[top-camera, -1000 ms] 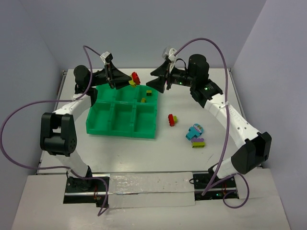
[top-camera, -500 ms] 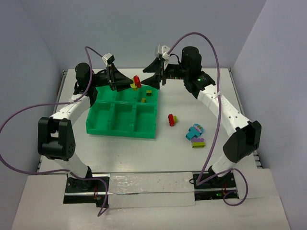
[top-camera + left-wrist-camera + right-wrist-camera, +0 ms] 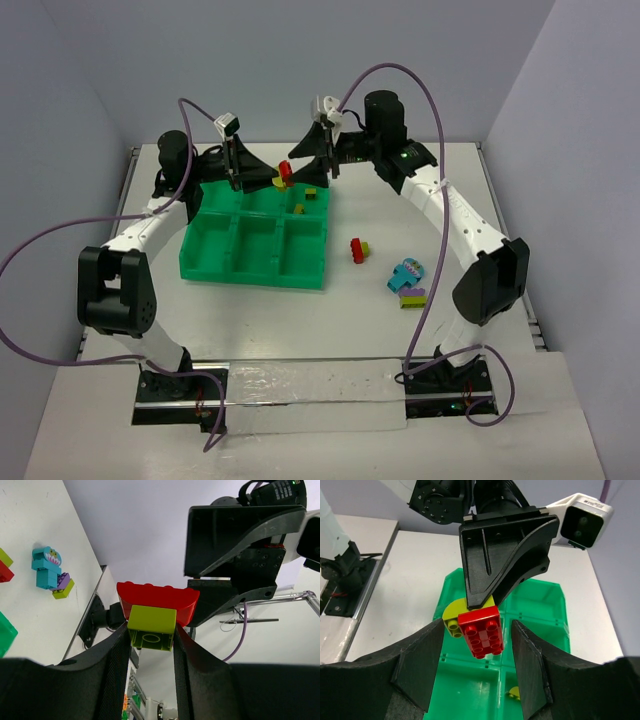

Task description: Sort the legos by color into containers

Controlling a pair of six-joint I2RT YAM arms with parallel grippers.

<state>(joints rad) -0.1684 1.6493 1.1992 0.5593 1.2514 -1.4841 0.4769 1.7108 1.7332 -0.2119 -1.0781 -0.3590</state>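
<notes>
The left gripper [image 3: 150, 632], reaching out level above the far row of the green tray [image 3: 215, 262], is clamped on a yellow-green brick [image 3: 151, 627] that is stuck to a red brick [image 3: 481, 631]. The right gripper [image 3: 476, 628] faces it, fingers apart on either side of that red brick with gaps showing. Below lies a white table [image 3: 380, 330] between grey-blue walls [image 3: 300, 60]. Farther right, a red-and-yellow-green pair [image 3: 357, 249] and a cyan cluster [image 3: 408, 280] lie loose.

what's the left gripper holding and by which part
The left gripper clamps the yellow-green brick by its two sides; the red brick stuck to it juts out past the fingertips. The right gripper is open.
</notes>
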